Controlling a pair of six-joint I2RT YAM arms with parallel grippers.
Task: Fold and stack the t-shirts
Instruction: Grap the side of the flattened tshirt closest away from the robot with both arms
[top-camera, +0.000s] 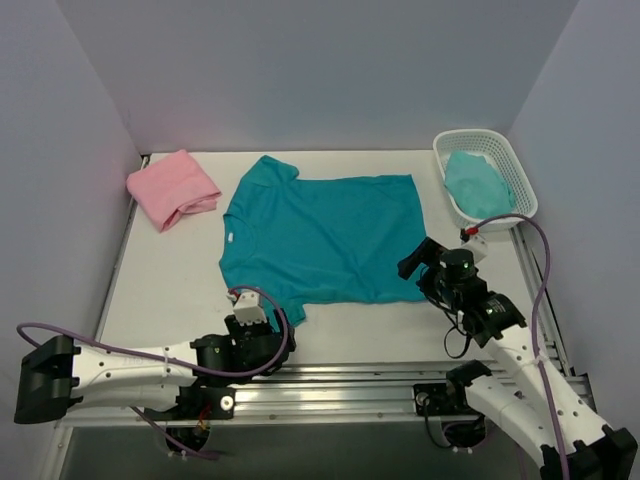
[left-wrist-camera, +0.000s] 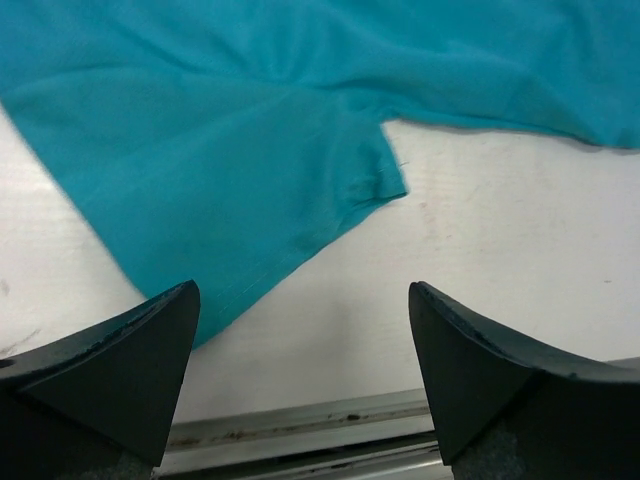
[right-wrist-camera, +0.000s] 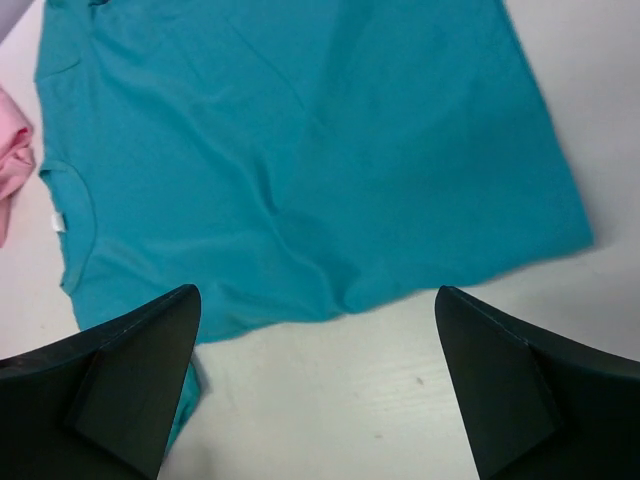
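A deep teal t-shirt (top-camera: 320, 235) lies spread flat in the middle of the table, collar to the left. A light pink t-shirt (top-camera: 172, 188) sits folded at the back left. My left gripper (top-camera: 255, 312) is at the shirt's near sleeve (left-wrist-camera: 250, 150). It is open (left-wrist-camera: 300, 350) over the sleeve's edge, with nothing held between its fingers. My right gripper (top-camera: 418, 262) hovers by the shirt's near right corner. In the right wrist view it is open (right-wrist-camera: 318, 370), with the teal t-shirt (right-wrist-camera: 300, 150) just beyond its tips and a bit of pink t-shirt (right-wrist-camera: 12, 150) at the left edge.
A white basket (top-camera: 470, 135) stands at the back right with a light teal cloth (top-camera: 478, 180) in it. A metal rail (left-wrist-camera: 300, 425) runs along the table's near edge, just below my left fingers. Grey walls close in the left, back and right sides.
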